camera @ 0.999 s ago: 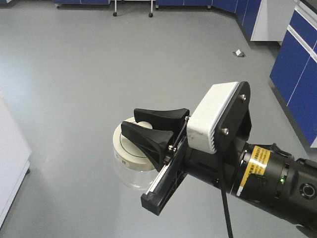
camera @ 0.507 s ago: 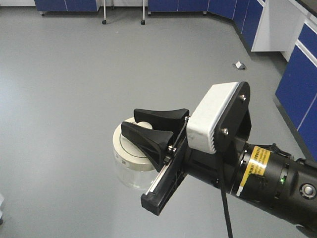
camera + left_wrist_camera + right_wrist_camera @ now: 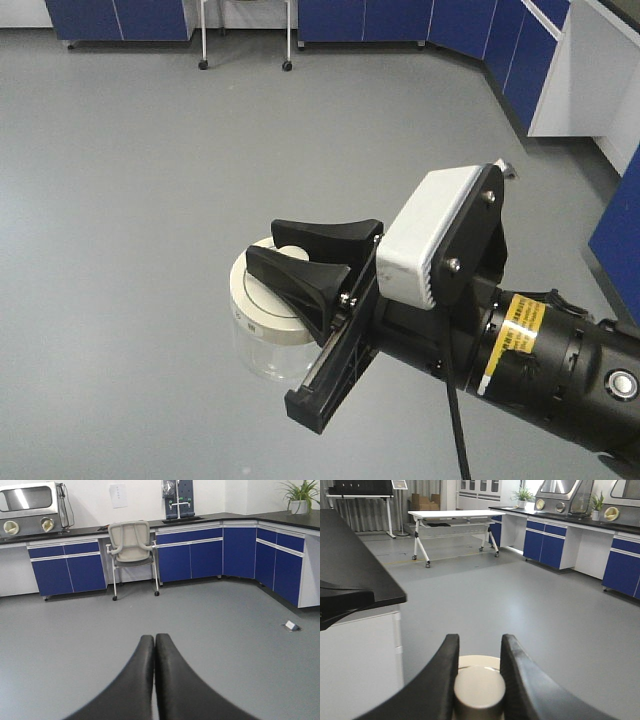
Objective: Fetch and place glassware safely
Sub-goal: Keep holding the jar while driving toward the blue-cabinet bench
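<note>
Glass jar (image 3: 262, 340) hangs over the floor (image 3: 120, 200), lid knob (image 3: 479, 690) pinched by the right gripper (image 3: 266, 243); left gripper (image 3: 154, 645) closed, empty.

Squat clear glass jar (image 3: 255, 352), cream-white lid (image 3: 245, 297) on, upright in mid-air, knob (image 3: 479, 690) pinched in the right gripper (image 3: 479, 647).
</note>
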